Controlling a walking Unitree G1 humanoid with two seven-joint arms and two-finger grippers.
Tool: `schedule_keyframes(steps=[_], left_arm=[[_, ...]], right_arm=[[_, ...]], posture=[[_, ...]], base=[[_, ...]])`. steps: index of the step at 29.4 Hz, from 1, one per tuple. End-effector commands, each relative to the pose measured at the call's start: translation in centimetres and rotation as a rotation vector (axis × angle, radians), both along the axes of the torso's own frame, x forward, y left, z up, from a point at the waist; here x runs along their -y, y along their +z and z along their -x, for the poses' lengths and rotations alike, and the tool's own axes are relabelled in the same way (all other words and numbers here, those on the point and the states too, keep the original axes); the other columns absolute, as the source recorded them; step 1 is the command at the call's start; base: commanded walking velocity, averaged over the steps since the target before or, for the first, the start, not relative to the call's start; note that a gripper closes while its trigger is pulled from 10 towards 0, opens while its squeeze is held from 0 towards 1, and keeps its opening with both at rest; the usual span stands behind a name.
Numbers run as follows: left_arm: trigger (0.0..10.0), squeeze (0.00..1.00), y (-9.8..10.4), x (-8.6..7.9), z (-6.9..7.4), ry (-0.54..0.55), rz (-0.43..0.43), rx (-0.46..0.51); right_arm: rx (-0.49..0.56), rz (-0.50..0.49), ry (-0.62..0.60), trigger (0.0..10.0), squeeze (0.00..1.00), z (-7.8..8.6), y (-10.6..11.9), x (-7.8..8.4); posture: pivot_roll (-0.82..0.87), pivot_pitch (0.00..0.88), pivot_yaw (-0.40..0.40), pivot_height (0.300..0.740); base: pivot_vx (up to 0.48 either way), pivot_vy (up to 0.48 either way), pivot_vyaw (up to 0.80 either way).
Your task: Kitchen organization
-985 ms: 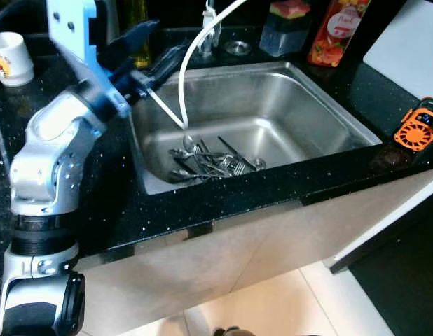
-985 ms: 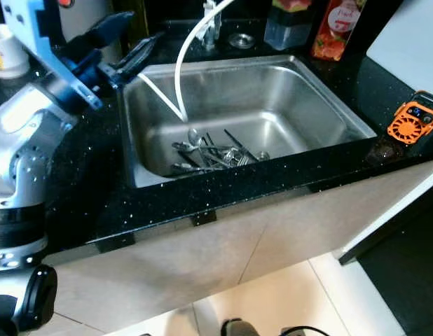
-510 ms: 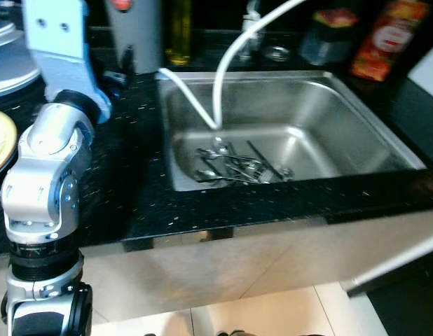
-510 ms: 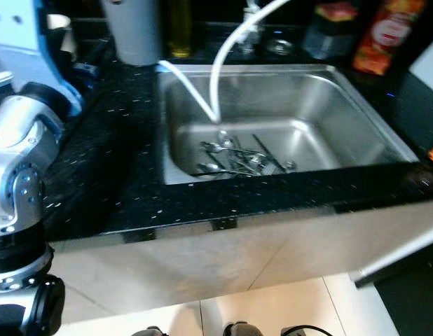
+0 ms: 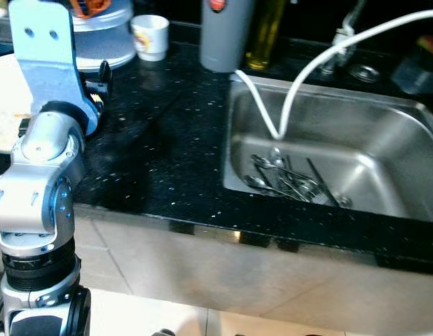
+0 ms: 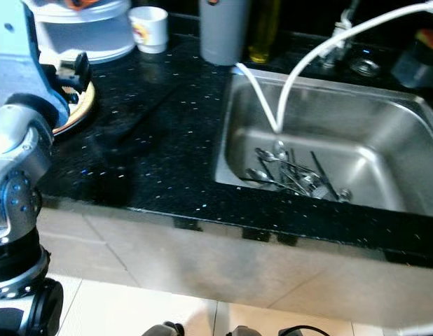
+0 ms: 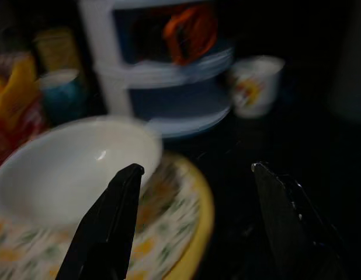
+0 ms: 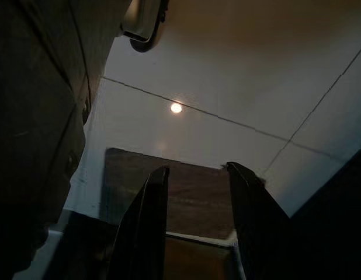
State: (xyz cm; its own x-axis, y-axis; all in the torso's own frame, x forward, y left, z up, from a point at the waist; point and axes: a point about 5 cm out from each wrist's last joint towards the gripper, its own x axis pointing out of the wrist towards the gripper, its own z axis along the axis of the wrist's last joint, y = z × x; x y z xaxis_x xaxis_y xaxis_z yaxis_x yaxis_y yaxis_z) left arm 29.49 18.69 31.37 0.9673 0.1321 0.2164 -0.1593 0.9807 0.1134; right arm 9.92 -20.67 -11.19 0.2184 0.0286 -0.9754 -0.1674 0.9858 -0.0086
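Left gripper (image 7: 195, 175) spread wide, holding nothing, near round white bowl (image 7: 75, 166) on yellow flowery plate (image 7: 169, 233). Probably hard, smooth, easy to break; best pinched at rim. Right gripper (image 8: 195, 175) hanging down, fingers apart, holding nothing.

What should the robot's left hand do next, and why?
Probably ease forward and down toward the white bowl on the yellow flowered plate. The left gripper hangs open with nothing between its black fingers, and the bowl sits just ahead of them.
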Motion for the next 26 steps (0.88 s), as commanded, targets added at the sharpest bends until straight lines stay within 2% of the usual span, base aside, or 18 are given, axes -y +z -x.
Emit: schedule_keyframes(steps=[1, 4, 9, 13, 15, 19, 25, 26], left_arm=[[10.0, 0.0, -1.0, 0.1, -0.3, -0.011, 0.006, -0.054], [10.0, 0.0, -2.4, 1.3, -1.7, -0.108, 0.025, -0.118], [10.0, 0.0, -2.6, 1.9, -2.6, -0.173, 0.006, -0.123], [10.0, 0.0, -2.3, 2.1, -3.1, -0.209, 0.0, -0.114], [10.0, 0.0, -1.5, 2.0, -4.2, -0.278, 0.009, -0.082], [10.0, 0.0, -1.2, 1.8, -5.0, -0.302, -0.002, -0.074], [10.0, 0.0, -1.5, 1.8, -6.4, -0.339, -0.017, -0.1], [10.0, 0.0, -2.2, 1.8, -7.3, -0.364, -0.021, -0.135]], right_arm=[[0.084, -0.02, 0.008, 10.0, 0.0, -2.4, 0.6, -0.7], [0.093, -0.018, -0.014, 10.0, 0.0, -2.5, 0.5, -0.8], [0.099, -0.014, -0.051, 10.0, 0.0, -2.4, 0.5, -0.8], [0.097, -0.013, -0.052, 10.0, 0.0, -2.4, 0.5, -0.8], [0.095, -0.01, -0.057, 10.0, 0.0, -2.4, 0.5, -0.6], [0.091, -0.006, -0.061, 10.0, 0.0, -2.3, 0.5, -0.4], [0.079, 0.009, -0.069, 10.0, 0.0, -1.7, 0.5, 0.3], [0.069, 0.024, -0.079, 10.0, 0.0, -1.2, 0.4, 0.8]], posture=[[0.17, 0.119, -0.088, 0.74], [0.15, 0.112, -0.082, 0.74], [0.14, 0.112, -0.081, 0.74], [0.14, 0.113, -0.081, 0.74], [0.12, 0.118, -0.08, 0.74], [0.11, 0.125, -0.079, 0.74], [0.08, 0.134, -0.078, 0.74], [0.07, 0.133, -0.065, 0.74]], base=[[0.0, 0.0, 0.77], [0.0, 0.0, 0.77], [0.0, 0.0, 0.0], [0.0, 0.0, 0.0], [0.0, 0.0, 0.0], [0.0, 0.0, 0.0], [0.0, 0.0, 0.0], [0.0, 0.0, 0.0]])
